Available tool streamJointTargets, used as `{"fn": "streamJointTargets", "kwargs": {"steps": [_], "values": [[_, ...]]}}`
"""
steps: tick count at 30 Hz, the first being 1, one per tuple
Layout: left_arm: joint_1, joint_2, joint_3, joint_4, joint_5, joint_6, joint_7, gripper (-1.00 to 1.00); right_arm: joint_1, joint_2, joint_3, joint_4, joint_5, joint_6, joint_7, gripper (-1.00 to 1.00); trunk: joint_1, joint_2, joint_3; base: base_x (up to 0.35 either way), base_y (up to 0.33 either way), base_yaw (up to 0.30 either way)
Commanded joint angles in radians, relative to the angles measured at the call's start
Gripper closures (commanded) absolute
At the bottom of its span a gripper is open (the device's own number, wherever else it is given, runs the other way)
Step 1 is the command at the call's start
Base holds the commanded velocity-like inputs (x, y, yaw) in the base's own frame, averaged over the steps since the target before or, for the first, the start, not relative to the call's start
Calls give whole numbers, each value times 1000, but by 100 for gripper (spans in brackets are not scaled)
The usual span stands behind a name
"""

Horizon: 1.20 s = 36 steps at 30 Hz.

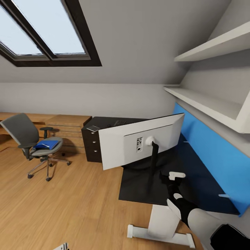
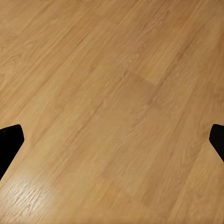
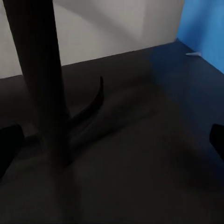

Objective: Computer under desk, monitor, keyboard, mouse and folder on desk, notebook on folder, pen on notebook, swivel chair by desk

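The monitor (image 1: 139, 142) stands on the black desk (image 1: 205, 184) with its pale back toward me, on a thin black stand (image 1: 153, 159). My right gripper (image 1: 172, 177) hovers low over the desk just beside that stand, open. In the right wrist view, the stand pole (image 3: 44, 84) rises close to one finger of the right gripper (image 3: 112, 140), untouched. The swivel chair (image 1: 33, 140) sits apart at the far left, with the blue folder (image 1: 47, 144) on its seat. A small grey notebook (image 1: 93, 128) lies on the black drawer cabinet beyond the desk. My left gripper (image 2: 112, 144) is open over bare floor.
A blue wall panel (image 1: 211, 149) backs the desk, with white shelves (image 1: 208, 100) above it. A light wooden chest (image 1: 69, 126) stands between chair and desk. The desk's white leg (image 1: 161, 222) is near me. Wood floor (image 1: 80, 201) stretches to the left.
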Motion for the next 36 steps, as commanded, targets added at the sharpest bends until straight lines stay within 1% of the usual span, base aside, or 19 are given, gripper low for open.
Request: {"fn": "streamJointTargets", "kwargs": {"steps": [1, 3, 4, 5, 8, 11, 17, 23, 30, 36], "values": [[0, 0, -2, -2, 10, 0, 3, -100, 0, 2, 8, -1, 7, -1, -5, -100, 1, -1, -1, 209, 0, 0], [0, -1, -6, -2, 10, 0, 2, -100, 0, 7, 9, -1, 18, -1, -3, -100, 1, -1, -1, 249, 0, 0], [0, 0, -12, -1, 10, 0, 2, -100, 0, 11, 8, -1, 23, -2, -3, -100, 1, -1, -1, 288, 0, 0], [0, 1, -28, 0, 10, 0, 3, -100, 0, 15, 8, 0, 27, -3, -3, -100, 1, -1, -1, 236, 0, 0], [0, 1, -49, 9, 10, 0, 6, -100, 0, 16, 7, 0, 29, -4, -3, -100, 1, -1, -1, 150, 0, 0], [0, 2, -59, 14, 10, -1, 8, -100, 0, 17, 6, 0, 31, -5, -3, -100, 1, -1, -1, 87, 0, 0], [0, 1, -61, 16, 10, -2, 8, -100, 0, 17, 6, 0, 31, -4, -3, -100, 1, -1, -1, 196, 0, 0], [0, 1, -61, 17, 10, -2, 8, -100, 0, 18, 6, 0, 31, -4, -3, -100, 1, -1, -1, 70, 1, 0], [0, 0, -64, 17, 10, -3, 7, -100, 0, 18, 6, 0, 31, -4, -3, -100, 1, -1, -1, 144, 115, 0], [0, 0, -64, 17, 10, -3, 8, -100, 0, 18, 6, 0, 31, -4, -3, -100, 1, -1, -1, 46, 39, 0]]}}
